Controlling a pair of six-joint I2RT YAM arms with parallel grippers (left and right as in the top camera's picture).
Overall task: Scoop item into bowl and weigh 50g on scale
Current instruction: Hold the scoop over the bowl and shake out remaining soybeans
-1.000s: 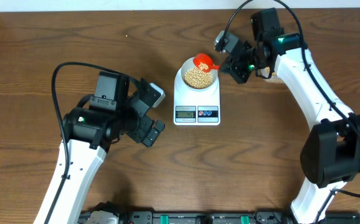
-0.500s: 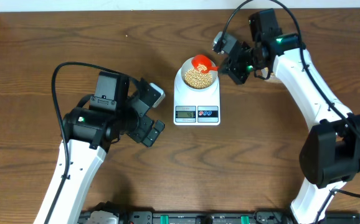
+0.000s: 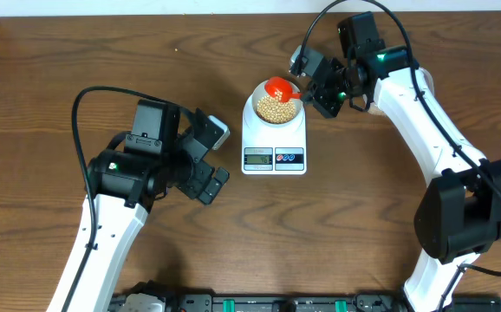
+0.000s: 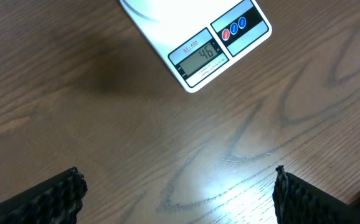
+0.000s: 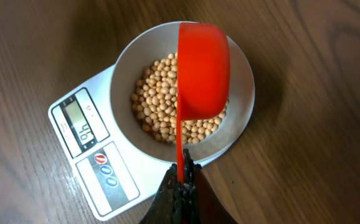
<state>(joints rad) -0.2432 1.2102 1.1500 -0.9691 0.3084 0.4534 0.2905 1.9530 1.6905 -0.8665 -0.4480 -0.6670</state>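
Note:
The white scale (image 3: 274, 139) stands mid-table; its display (image 4: 203, 55) reads 46, and it also shows in the right wrist view (image 5: 99, 165). The pale bowl (image 3: 274, 107) sits on it, holding beige beans (image 5: 161, 106). My right gripper (image 5: 183, 174) is shut on the handle of a red scoop (image 5: 202, 68), which is tipped on its side over the bowl (image 5: 242, 106). The scoop also shows in the overhead view (image 3: 281, 87), with my right gripper (image 3: 311, 87) beside it. My left gripper (image 4: 177, 186) (image 3: 203, 160) is open and empty over bare wood, left of the scale.
The wooden table's far edge runs along the top of the overhead view. The left arm's cable (image 3: 86, 95) loops over the table on the left. The right arm (image 3: 424, 113) reaches in from the right side.
My right gripper and wrist have barely moved over the bowl, with the scoop still tipped. The left arm has not moved.

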